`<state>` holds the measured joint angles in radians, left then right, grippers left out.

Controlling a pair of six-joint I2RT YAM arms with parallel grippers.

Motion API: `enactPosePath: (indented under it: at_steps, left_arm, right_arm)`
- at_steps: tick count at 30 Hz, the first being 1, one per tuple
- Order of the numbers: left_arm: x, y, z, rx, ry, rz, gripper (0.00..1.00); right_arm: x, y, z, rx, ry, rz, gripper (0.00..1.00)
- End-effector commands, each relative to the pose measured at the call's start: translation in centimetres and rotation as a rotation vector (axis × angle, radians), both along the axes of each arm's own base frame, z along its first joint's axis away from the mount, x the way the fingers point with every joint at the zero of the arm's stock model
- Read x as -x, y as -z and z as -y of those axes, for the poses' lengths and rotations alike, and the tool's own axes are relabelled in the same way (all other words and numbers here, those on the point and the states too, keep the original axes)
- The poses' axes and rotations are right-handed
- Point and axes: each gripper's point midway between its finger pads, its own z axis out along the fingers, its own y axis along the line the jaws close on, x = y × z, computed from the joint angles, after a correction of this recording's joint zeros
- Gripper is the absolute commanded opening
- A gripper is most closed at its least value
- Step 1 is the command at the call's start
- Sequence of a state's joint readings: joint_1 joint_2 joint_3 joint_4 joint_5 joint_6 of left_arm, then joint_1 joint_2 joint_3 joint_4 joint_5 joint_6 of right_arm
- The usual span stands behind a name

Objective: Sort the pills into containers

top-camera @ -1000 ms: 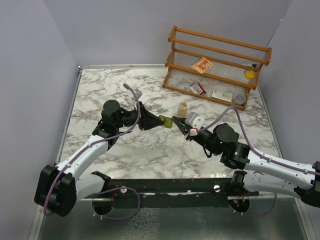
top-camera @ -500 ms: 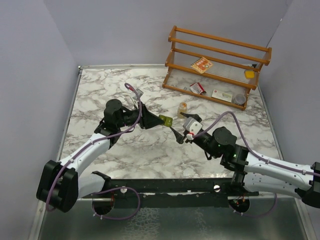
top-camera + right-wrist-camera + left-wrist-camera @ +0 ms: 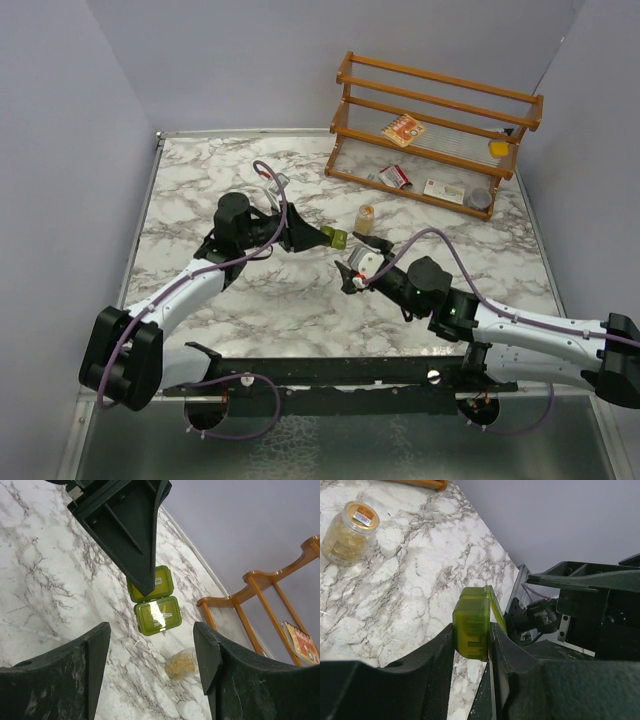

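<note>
Two claws meet above the middle of the worktop (image 3: 190, 190). We judge the step in hand to be the passing of the box from the left claw to the right, with the box open and nothing yet in it. The left claw (image 3: 318, 236) is clamped on the olive-green pill box (image 3: 336, 237). It pinches the thick body from both sides and holds it off the marble with the lid (image 3: 496, 611) swung open. The right claw (image 3: 352, 272) hangs just beside the box, jaws spread and nothing between them.

To do this well, we would keep the left grip firm until the right claw holds the box, and turn the open face level and upward, since a tilted box would spill such tiny pieces. We would then send the freed left claw to the clear bottle (image 3: 366, 217), which stands upright on the worktop near the box. The claw should take it around the body, not by the cap. The box opening is small, so a slow pour or a single-piece pick would suit better than haste.

As for contents, the bottle is well filled with yellow-orange pills (image 3: 342, 540), and its cap appears to be on. From the right wrist view the box shows only glare on its inner faces. We see no pill in it and cannot tell how its compartments divide.
</note>
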<state>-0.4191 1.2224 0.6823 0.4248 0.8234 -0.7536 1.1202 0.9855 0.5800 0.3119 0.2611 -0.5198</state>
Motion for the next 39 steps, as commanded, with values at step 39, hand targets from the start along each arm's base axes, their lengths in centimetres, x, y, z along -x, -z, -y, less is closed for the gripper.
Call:
enactPosePath:
  at_steps: [39]
  left_arm:
    - [1.1, -1.6, -0.1, 0.045, 0.016, -0.005, 0.00]
  right_arm:
    - [-3.5, -2.0, 1.0, -0.058, 0.222, 0.131, 0.62]
